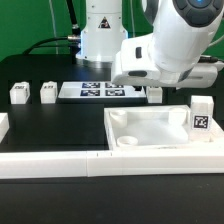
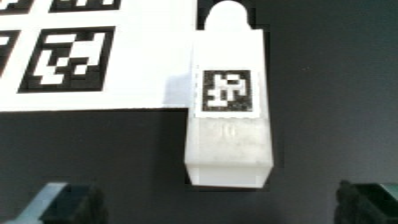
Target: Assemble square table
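The square table's white top [image 1: 150, 140] lies rim-up at the exterior view's right. One leg [image 1: 201, 116] with a tag stands upright on its right corner. Another leg [image 2: 231, 110], a white block with a tag, lies flat on the black table beside the marker board [image 2: 80, 50]. My gripper [image 2: 217, 206] hovers over this leg [image 1: 155, 95], open. Its dark fingertips [image 2: 68, 205] stand wide to either side, just short of the leg's near end, and hold nothing. Two more legs [image 1: 18, 93] [image 1: 48, 92] lie flat at the exterior view's left.
Long white L-shaped rails [image 1: 60, 162] run along the table's front edge and up its left side. The arm's white base [image 1: 100, 35] stands behind the marker board [image 1: 100, 91]. Black table surface lies between the left legs and the top.
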`<action>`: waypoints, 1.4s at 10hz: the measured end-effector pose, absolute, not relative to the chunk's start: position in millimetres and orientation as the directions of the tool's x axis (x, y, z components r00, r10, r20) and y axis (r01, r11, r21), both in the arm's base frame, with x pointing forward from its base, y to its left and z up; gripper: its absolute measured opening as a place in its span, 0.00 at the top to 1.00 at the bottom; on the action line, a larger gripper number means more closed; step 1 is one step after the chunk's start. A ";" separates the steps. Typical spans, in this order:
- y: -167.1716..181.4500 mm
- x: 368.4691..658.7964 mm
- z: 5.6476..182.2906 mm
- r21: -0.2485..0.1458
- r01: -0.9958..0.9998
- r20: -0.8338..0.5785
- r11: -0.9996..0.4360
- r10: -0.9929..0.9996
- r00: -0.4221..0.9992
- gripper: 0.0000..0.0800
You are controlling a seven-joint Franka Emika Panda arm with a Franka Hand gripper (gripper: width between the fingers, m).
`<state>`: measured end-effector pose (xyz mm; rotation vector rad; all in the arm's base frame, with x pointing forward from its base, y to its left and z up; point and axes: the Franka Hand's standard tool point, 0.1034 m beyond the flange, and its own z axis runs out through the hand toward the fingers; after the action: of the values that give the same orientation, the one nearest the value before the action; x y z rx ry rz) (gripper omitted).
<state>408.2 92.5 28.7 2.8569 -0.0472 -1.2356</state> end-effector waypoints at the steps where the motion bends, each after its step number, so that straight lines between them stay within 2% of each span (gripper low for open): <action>1: 92.4 406.6 28.0 0.041 -0.019 -0.730 -0.999 -0.043 0.682 0.19; 2: 97.2 396.4 21.9 0.044 -0.047 -0.735 -0.998 -0.064 0.675 0.19; 4: 106.6 363.3 9.4 0.012 -0.146 -0.772 -0.989 -0.102 0.628 0.19; 9: 99.4 362.0 7.9 0.024 -0.157 -0.773 -0.987 -0.118 0.624 0.19; 10: 98.8 362.4 7.8 0.024 -0.159 -0.772 -0.987 -0.119 0.624 0.35; 11: 98.1 362.7 7.7 0.024 -0.161 -0.772 -0.987 -0.120 0.624 0.61; 14: 96.6 363.1 7.7 0.024 -0.165 -0.772 -0.986 -0.123 0.624 0.64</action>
<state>363.1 96.6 7.7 2.8751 -0.2549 -1.3599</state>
